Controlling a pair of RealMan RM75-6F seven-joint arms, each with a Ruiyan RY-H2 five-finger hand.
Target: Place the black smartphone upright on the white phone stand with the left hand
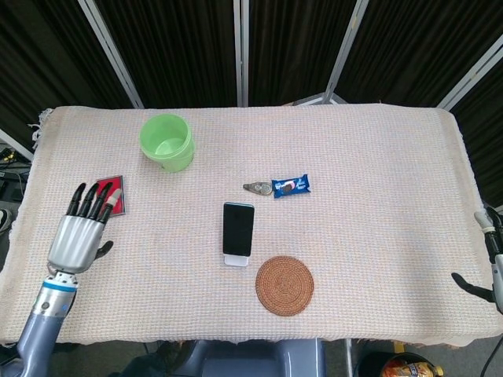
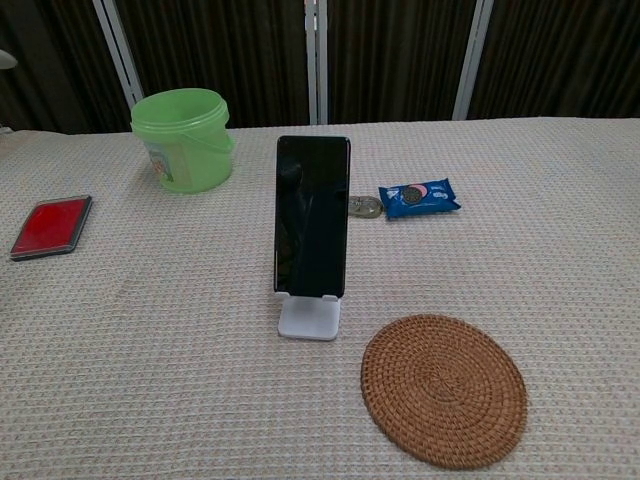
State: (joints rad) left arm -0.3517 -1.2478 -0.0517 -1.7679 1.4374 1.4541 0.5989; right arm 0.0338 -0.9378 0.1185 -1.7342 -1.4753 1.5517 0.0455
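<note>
The black smartphone [image 1: 238, 228] stands upright on the white phone stand [image 1: 234, 260] near the table's middle. The chest view shows the smartphone [image 2: 312, 215] leaning back in the stand [image 2: 308, 318] with nothing touching it. My left hand [image 1: 78, 232] is far off at the table's left edge, fingers stretched out and apart, holding nothing. Only a fingertip of it shows in the chest view. Only part of my right hand [image 1: 481, 276] shows at the right edge of the head view, over the table's edge, its thumb and fingers open.
A green bucket [image 1: 167, 143] stands at the back left. A red case [image 1: 110, 196] lies just beyond my left fingertips. A blue snack pack [image 1: 291, 186] and a small metal piece [image 1: 255, 188] lie behind the phone. A woven coaster [image 1: 284, 285] lies front right of the stand.
</note>
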